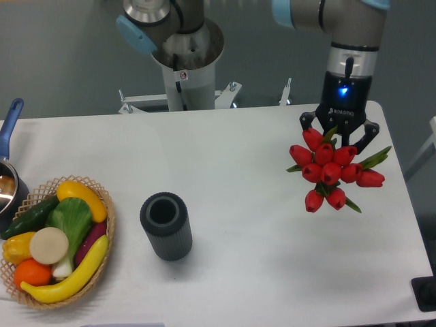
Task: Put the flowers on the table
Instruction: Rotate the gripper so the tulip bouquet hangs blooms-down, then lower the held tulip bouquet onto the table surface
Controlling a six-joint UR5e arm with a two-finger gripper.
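Note:
A bunch of red tulips with green leaves, the flowers (330, 170), hangs over the right part of the white table (259, 170). Its blooms face up toward the camera and its stems are hidden beneath them. My gripper (338, 138) points down just behind and above the bunch. Its black knuckles show on either side of the top blooms, and its fingertips are covered by the flowers. The bunch stays upright under it, so it is shut on the flowers. I cannot tell whether the stems touch the tabletop.
A dark ribbed cylinder vase (165, 225) stands open-topped left of centre. A wicker basket (109, 212) of fruit and vegetables sits at the left front, with a blue-handled pot (8, 178) behind it. The arm's base (184, 65) rises at the back edge. A black object (425, 293) lies at the front right corner.

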